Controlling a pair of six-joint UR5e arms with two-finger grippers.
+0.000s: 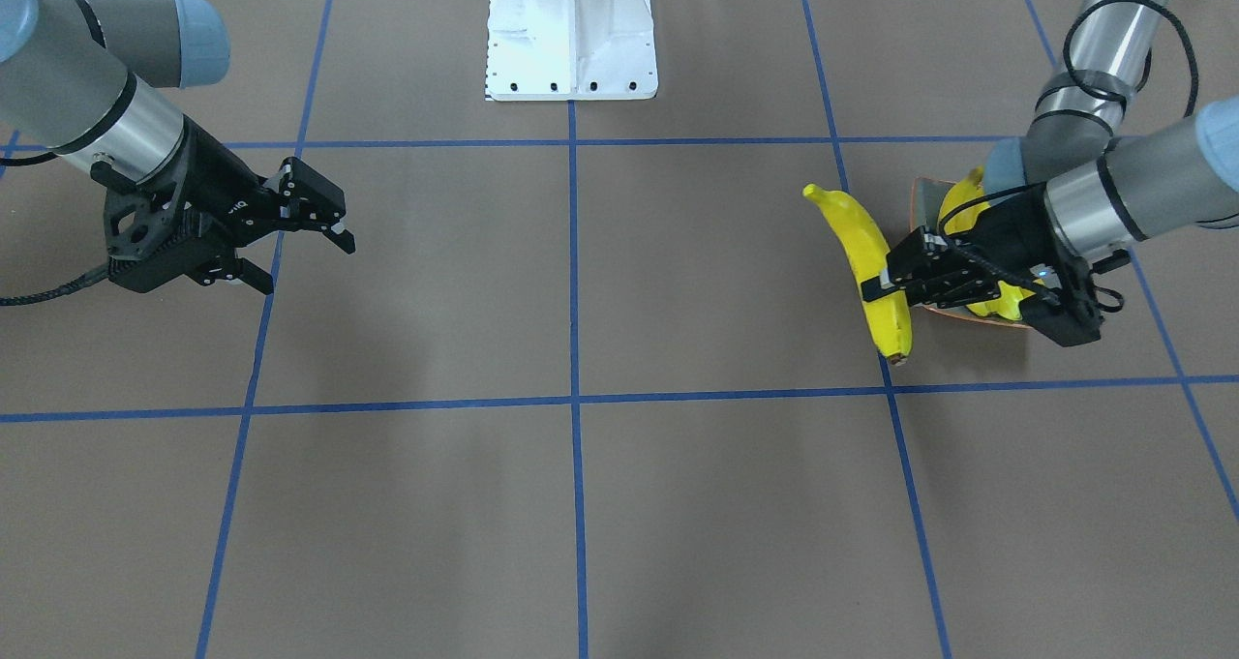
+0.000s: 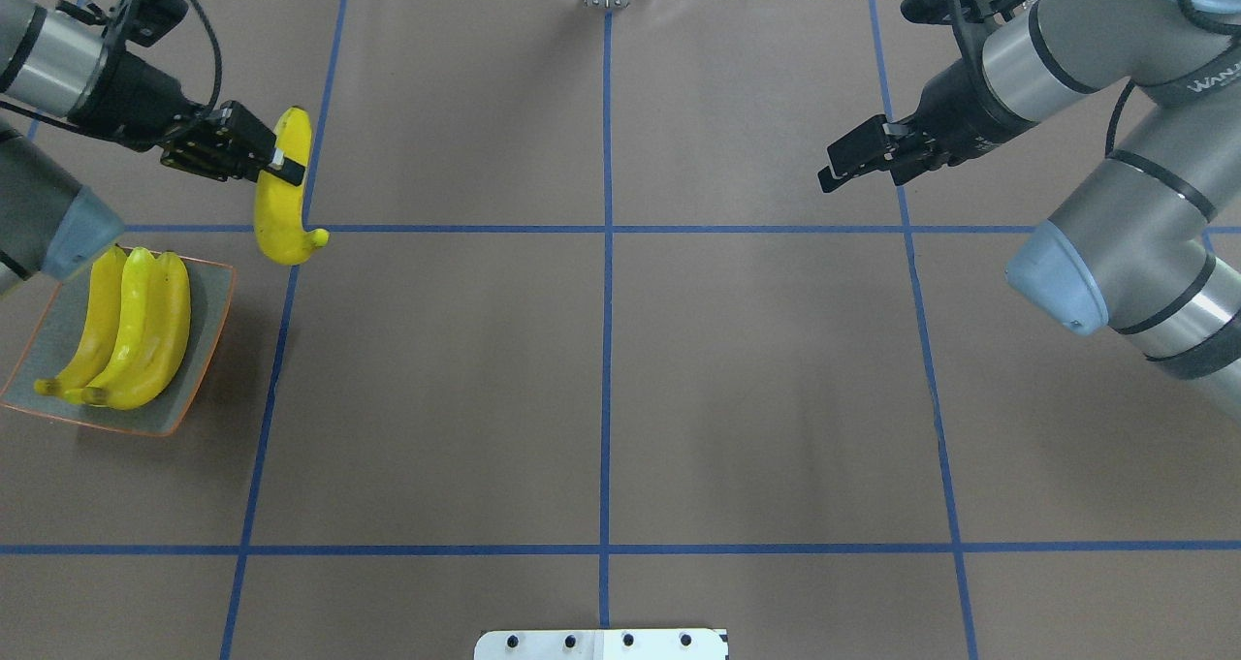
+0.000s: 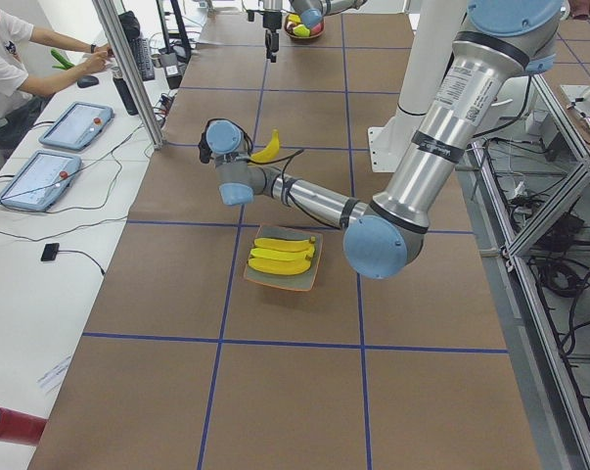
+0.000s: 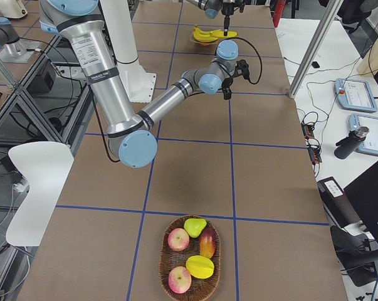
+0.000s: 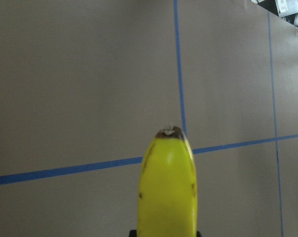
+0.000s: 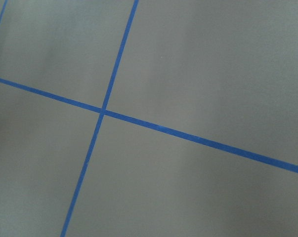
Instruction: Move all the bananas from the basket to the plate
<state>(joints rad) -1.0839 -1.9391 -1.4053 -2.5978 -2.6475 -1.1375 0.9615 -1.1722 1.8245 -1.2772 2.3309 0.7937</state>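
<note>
Plate [image 2: 206, 311], near left of tabletop: three bananas [image 2: 126, 330] delivered. Fourth banana [image 2: 276, 204]: just beyond plate, left gripper [image 2: 283, 166] fingers clamped on it; evidently last. Right gripper [image 2: 832, 168]: fingers parted, empty. Basket [image 4: 162, 258]: no bananas showing.

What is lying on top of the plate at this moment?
Three bananas lie side by side on the plate. The fourth banana is not on it: the left gripper holds it over the table. The plate's surface under the three is covered.
</note>
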